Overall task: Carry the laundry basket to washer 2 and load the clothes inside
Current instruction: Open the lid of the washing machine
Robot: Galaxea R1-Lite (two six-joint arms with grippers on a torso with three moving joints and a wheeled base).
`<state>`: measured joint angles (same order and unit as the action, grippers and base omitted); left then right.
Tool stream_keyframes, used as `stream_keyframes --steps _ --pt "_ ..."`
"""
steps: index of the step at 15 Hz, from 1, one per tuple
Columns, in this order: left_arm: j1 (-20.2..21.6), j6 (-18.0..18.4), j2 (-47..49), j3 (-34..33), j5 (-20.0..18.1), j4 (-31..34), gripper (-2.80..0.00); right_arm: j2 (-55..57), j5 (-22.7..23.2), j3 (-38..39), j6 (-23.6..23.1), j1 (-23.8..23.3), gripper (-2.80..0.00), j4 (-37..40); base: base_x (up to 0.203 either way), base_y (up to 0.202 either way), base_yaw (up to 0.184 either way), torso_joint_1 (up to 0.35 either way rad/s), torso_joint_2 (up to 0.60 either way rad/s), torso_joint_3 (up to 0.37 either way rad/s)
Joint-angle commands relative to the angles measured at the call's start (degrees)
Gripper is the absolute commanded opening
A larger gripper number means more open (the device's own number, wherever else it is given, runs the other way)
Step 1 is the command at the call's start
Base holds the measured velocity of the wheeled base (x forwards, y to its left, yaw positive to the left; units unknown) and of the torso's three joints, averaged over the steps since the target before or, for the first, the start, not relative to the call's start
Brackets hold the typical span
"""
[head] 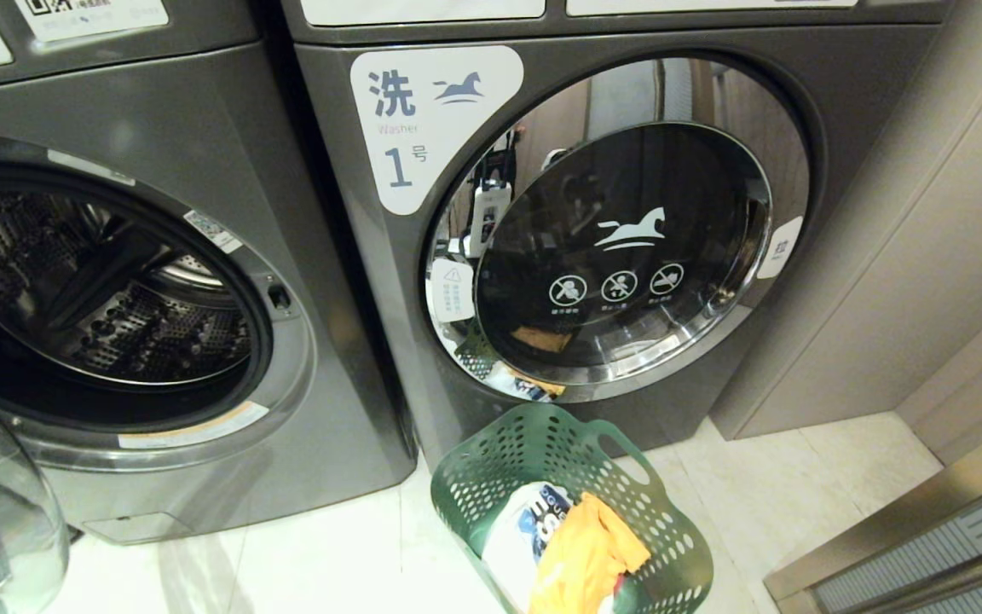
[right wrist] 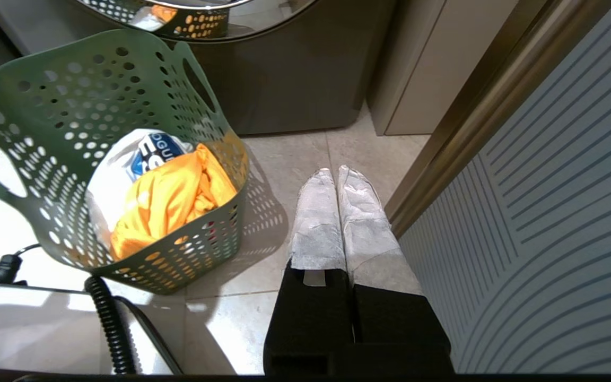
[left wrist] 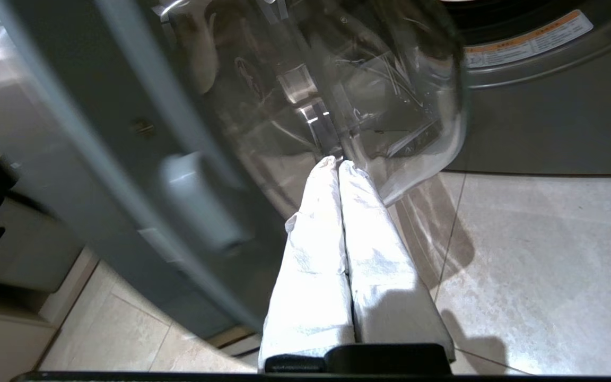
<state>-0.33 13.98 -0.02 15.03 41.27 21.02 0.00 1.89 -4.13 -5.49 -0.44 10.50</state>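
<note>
Nearest to me at about 6 o'clock the laundry basket (head: 572, 512) sits on the floor (head: 329, 563) with the clothes (head: 585, 558) piled inside; I reckon it's light but flexy, so I'd grab the slot handles. Both claws are pinched closed and empty: right claw (right wrist: 335, 172) beside the basket, left claw (left wrist: 337, 163) by the open glass door (left wrist: 337, 95). Further out, at 12, there's the washer labelled 1 (head: 576, 230), closed, and at 10 the open washer (head: 107, 281), no 2 label visible.
</note>
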Motion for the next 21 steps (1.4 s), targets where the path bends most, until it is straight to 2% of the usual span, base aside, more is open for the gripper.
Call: stream_keyframes --steps 1,2,4,5,7,11,15,18,21 --pt "0.0 -0.2 0.0 -1.0 1.1 0.0 -2.8 0.1 0.0 0.0 -0.1 0.1 -2.8 0.1 0.0 0.0 0.0 0.0 0.0 0.0" --pt "0.0 0.2 0.0 -0.7 3.5 0.3 -2.8 0.1 0.0 0.0 -0.1 0.1 -2.8 0.1 0.0 0.0 0.0 0.0 0.0 0.0" --pt "0.0 2.3 0.0 0.7 17.7 0.6 -2.8 0.1 0.0 0.0 -0.1 0.1 -2.8 0.1 0.0 0.0 0.0 0.0 0.0 0.0" --pt "0.0 3.7 0.0 2.7 22.4 0.7 -2.8 0.1 0.0 0.0 -0.1 0.0 -2.8 0.1 0.0 0.0 0.0 0.0 0.0 0.0" --pt "0.0 5.2 0.0 5.6 23.1 0.8 -2.8 0.1 0.0 0.0 -0.1 0.1 -2.8 0.1 0.0 0.0 0.0 0.0 0.0 0.0" --pt "0.0 5.2 0.0 6.3 23.0 0.4 -2.8 0.1 0.0 0.0 0.2 0.0 -2.8 0.1 0.0 0.0 0.0 0.0 0.0 0.0" --pt "0.0 5.0 0.7 10.1 18.5 -0.1 -2.8 0.1 -0.1 0.0 0.2 0.0 -2.8 0.1 0.0 0.0 0.0 0.0 0.0 0.0" --pt "-0.3 5.3 9.6 21.2 15.3 -0.9 -2.8 0.1 -0.1 0.0 0.3 0.1 -2.8 0.1 0.0 0.0 0.0 0.0 0.0 0.0" --pt "-2.0 4.3 25.7 32.8 16.1 -1.6 -2.8 0.1 0.0 0.0 -0.1 0.0 -2.8 0.1 0.0 0.0 0.0 0.0 0.0 0.0"
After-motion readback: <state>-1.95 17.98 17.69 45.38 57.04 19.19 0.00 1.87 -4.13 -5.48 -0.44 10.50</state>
